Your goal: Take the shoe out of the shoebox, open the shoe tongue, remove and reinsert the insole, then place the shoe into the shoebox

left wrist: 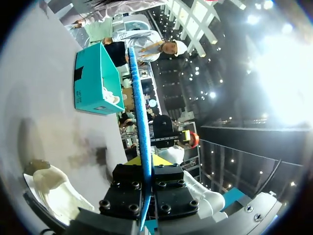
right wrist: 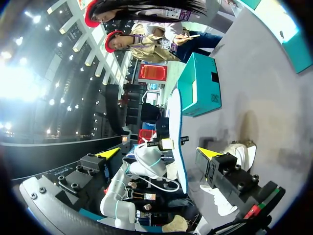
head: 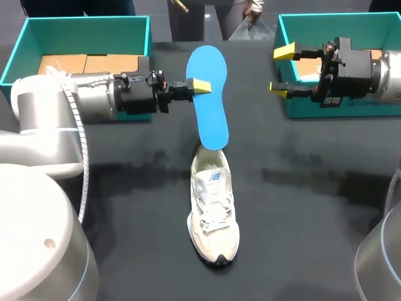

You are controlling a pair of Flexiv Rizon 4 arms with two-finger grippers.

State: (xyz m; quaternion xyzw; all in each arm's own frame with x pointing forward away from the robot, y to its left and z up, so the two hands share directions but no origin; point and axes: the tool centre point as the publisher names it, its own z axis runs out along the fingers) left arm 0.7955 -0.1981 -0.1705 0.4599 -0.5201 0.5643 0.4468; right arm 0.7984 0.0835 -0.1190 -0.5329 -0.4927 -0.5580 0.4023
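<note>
Left gripper point(head: 199, 86) is clamped on the blue insole point(head: 210, 119), holding it up with its lower tip right at the heel of the white shoe point(head: 214, 213). The shoe lies mid-table point(head: 301, 213), toe toward the near edge. Right gripper point(head: 283, 72) hangs wide open, gripping nothing, by the far-right corner shoebox point(head: 341, 22).

left arm point(head: 37, 106): silver-white, coiled white cable | right arm point(head: 390, 74): silver, black wrist | tool tips point(head: 285, 51): yellow wedges

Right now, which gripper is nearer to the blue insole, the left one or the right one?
Left. The left gripper is shut on the edge of the blue insole. The right gripper stands open and apart from it, beside the right shoebox.
</note>
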